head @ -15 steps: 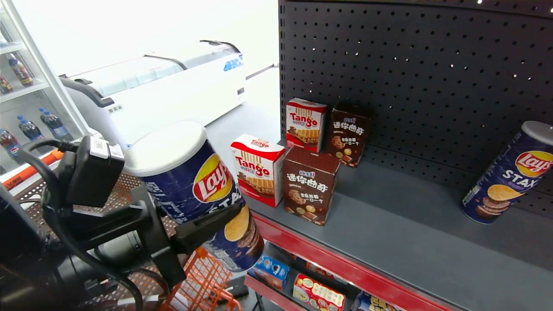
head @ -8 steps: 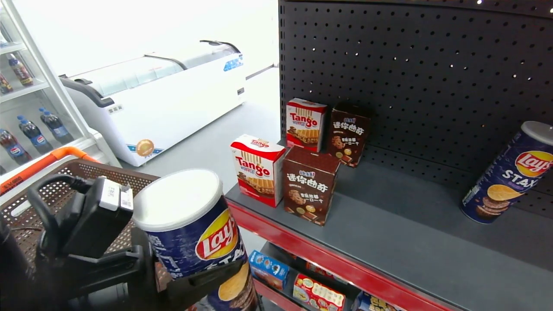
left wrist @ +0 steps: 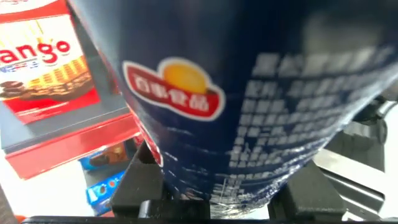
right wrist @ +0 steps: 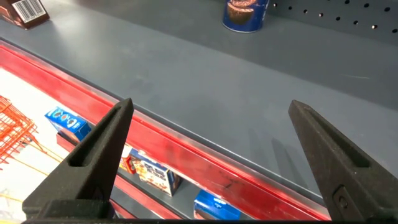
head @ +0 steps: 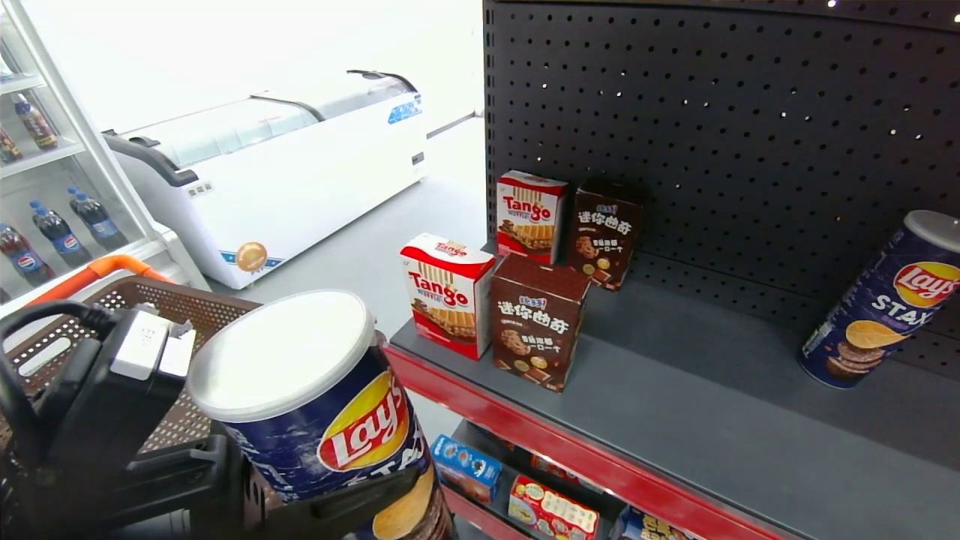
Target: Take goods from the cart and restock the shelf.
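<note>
A cylindrical chip can (head: 307,420), dark blue and glossy with a flat pale plastic lid, is being held clamped between the black fingers of the left pincer (head: 300,499), upright with a slight tilt, just off the left end of the shelf (head: 675,405) and not resting on it. In the left wrist view the can's curved wall (left wrist: 249,93) is being pressed from both sides by the pincer (left wrist: 224,193). The right pincer (right wrist: 214,165) is being kept wide apart, its two wedge-shaped fingers being held over the shelf's smooth grey board and red front strip. A second can (head: 877,300) is standing upright in front of the black perforated back panel (head: 712,112) at the shelf's right. Toward the left, two red-and-white cardboard boxes (head: 448,292) and two brown cardboard boxes (head: 538,322) are being displayed in touching pairs, one pair behind the other. A brown perforated plastic cart basket (head: 187,315) with a rounded orange handle (head: 105,268) is being seen behind the held can.
</note>
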### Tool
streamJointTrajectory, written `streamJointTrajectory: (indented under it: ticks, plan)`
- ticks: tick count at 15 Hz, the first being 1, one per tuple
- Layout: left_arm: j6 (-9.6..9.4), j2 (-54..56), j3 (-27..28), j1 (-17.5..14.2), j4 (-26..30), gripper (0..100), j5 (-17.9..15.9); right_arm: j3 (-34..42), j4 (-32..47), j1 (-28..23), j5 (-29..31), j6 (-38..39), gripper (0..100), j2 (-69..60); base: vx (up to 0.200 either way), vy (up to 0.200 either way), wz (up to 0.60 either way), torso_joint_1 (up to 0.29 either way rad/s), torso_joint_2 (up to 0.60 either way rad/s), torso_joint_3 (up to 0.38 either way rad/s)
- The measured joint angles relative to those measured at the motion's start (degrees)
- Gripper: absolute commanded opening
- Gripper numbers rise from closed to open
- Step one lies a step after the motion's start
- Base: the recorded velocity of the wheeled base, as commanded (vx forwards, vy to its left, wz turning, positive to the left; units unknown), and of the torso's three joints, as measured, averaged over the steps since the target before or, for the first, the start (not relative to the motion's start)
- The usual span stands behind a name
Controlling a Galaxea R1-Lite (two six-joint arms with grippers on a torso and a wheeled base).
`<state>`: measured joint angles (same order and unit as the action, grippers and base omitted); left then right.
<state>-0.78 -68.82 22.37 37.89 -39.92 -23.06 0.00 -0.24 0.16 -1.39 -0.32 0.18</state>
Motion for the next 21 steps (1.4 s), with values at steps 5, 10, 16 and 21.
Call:
streamJointTrajectory:
  ticks: [5,10,16,21]
  plan:
    - [-0.01,0.00,-0.32,0.01,0.07,0,-0.66,0.00,0.02,0.00,-0.05,0.00,100,0.00,0.000,0.000,-0.60,0.001,0.00,0.003]
    - [-0.01,-0.11,-0.32,-0.21,0.07,0,-0.66,0.00,0.00,0.00,-0.06,0.00,100,0.00,0.000,0.000,-0.60,0.001,0.00,0.001]
    - [0.00,-0.11,-0.38,-1.06,-0.01,0,-0.52,0.00,0.06,0.00,-0.06,0.00,100,0.00,0.000,0.000,-0.10,0.000,0.00,0.000]
    - [-0.04,0.16,-0.35,-3.19,-0.12,0,-0.50,0.00,0.02,0.00,-0.09,-0.11,100,0.00,0.000,0.000,0.00,0.000,0.00,0.000]
